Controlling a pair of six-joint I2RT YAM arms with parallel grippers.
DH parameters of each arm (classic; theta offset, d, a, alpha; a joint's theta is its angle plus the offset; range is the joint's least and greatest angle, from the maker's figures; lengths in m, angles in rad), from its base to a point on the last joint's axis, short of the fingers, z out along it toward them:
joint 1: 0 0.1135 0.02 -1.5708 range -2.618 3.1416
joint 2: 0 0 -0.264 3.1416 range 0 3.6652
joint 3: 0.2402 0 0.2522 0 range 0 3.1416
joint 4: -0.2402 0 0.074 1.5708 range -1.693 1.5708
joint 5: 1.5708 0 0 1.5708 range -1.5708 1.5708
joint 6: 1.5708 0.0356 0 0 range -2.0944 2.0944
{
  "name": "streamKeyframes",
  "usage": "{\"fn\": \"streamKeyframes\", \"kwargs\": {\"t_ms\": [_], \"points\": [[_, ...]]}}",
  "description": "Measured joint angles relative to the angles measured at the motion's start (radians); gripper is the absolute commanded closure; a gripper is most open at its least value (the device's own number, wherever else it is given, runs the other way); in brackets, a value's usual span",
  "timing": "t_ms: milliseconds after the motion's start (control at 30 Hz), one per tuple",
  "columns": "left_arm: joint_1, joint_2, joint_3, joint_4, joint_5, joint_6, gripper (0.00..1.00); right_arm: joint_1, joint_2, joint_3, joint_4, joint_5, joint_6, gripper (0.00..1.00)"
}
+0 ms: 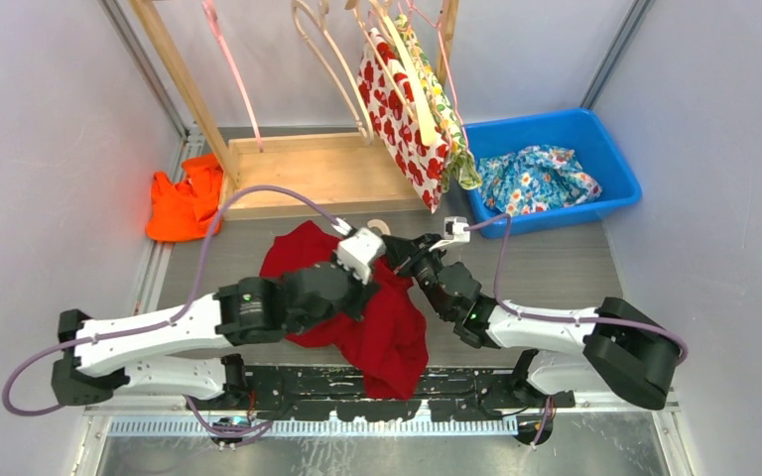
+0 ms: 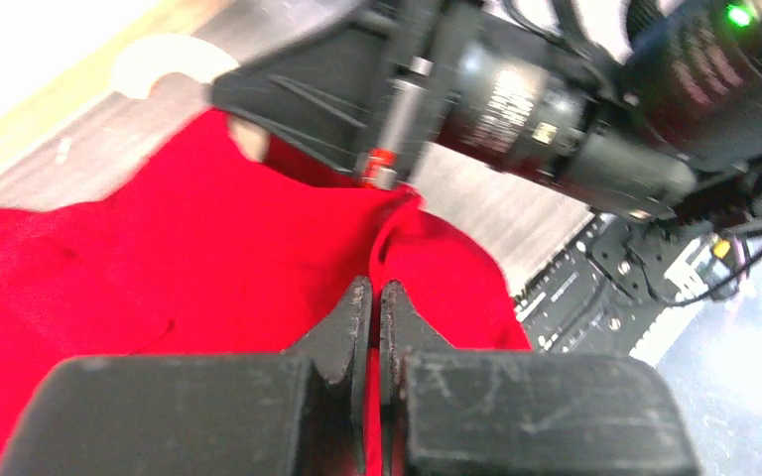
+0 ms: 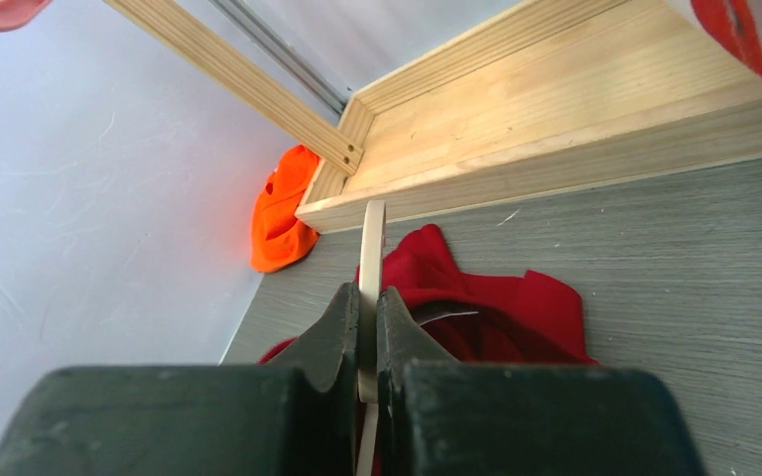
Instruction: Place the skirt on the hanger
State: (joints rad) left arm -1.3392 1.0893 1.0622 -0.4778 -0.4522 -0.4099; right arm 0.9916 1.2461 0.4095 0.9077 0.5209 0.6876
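— Whereabouts of the red skirt (image 1: 377, 337)?
— Crumpled mid-table (image 1: 556, 268) between the two arms. Far edge just short of the wooden rack base (image 1: 308, 174), near edge spilling onto the black mounting rail (image 1: 298, 382).
— Any grip on it?
— Pinched by the left claw (image 2: 377, 288), closed tight on a raised fold of the red cloth.
— And the hanger (image 3: 370, 248)?
— Pale wood, clamped edge-on in the right claw (image 3: 368, 297), at the skirt's far edge, close to the rack base.
— Room to move?
— Bare grey table to the right, up to the blue bin (image 1: 566, 139) with floral cloth (image 1: 536, 178). Tighter on the left: orange cloth (image 1: 184, 203) bunched at the table's edge beside the rack base. Beyond both claws, a strawberry-print garment (image 1: 402, 119) hanging over the rack base's right end.
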Motion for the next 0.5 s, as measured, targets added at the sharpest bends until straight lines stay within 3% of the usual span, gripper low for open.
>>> {"fn": "streamKeyframes", "kwargs": {"t_ms": [133, 300, 500], "points": [[0.089, -0.078, 0.011, -0.022, -0.001, 0.027, 1.0, -0.002, -0.056, 0.022, -0.084, -0.009, -0.001, 0.99], [0.194, -0.064, 0.109, -0.075, 0.018, 0.076, 1.0, -0.008, -0.087, 0.124, -0.236, -0.044, -0.019, 0.99], [0.24, -0.046, 0.248, -0.129, 0.031, 0.128, 1.0, -0.011, -0.109, 0.295, -0.433, -0.11, -0.067, 0.99]]}}
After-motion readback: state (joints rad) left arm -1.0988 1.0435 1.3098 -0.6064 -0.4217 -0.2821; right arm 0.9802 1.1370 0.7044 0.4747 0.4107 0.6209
